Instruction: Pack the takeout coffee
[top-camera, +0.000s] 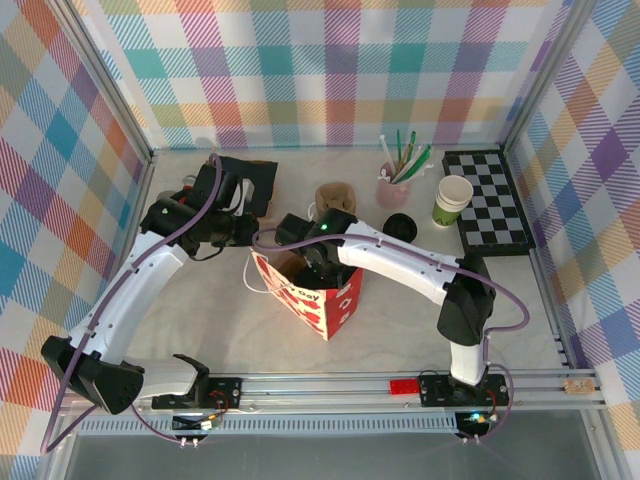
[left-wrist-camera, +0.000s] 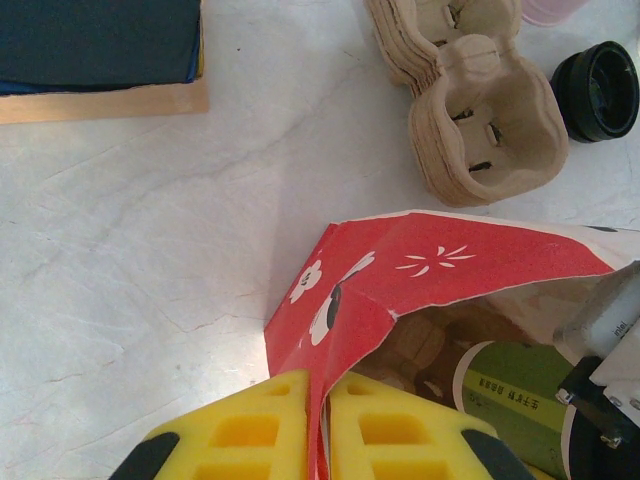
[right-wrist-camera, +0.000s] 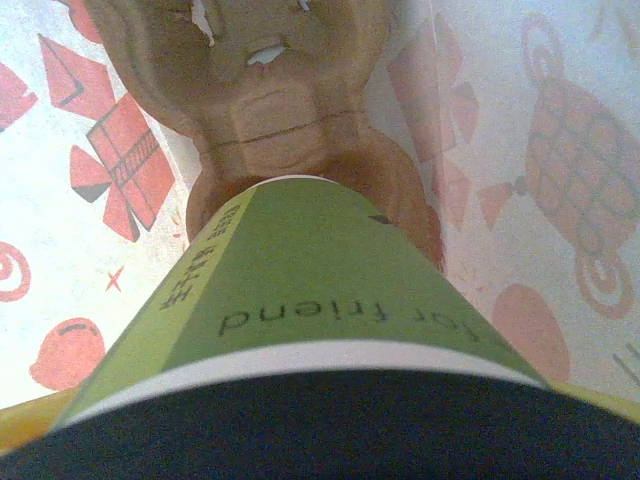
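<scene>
Right wrist: "for friend" on takeout coffee (right-wrist-camera: 300, 285) inside bag (right-wrist-camera: 565, 150).

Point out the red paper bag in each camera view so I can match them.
Top external: red paper bag mid-frame, right arm reaching in.
Left wrist: lower middle, rim pinched by the left gripper.
Right wrist: its printed inner walls, both sides.
Shared landmark: takeout coffee inside, in both wrist views.

Paper bag (top-camera: 335, 305): table (top-camera: 200, 320) centre; takeout coffee (right-wrist-camera: 300, 290) and cup carrier (right-wrist-camera: 260, 90) inside.
Carrier stack (top-camera: 335, 197): bag's 12 o'clock.
Loose lid (top-camera: 401, 227): bag's 2 o'clock.
</scene>
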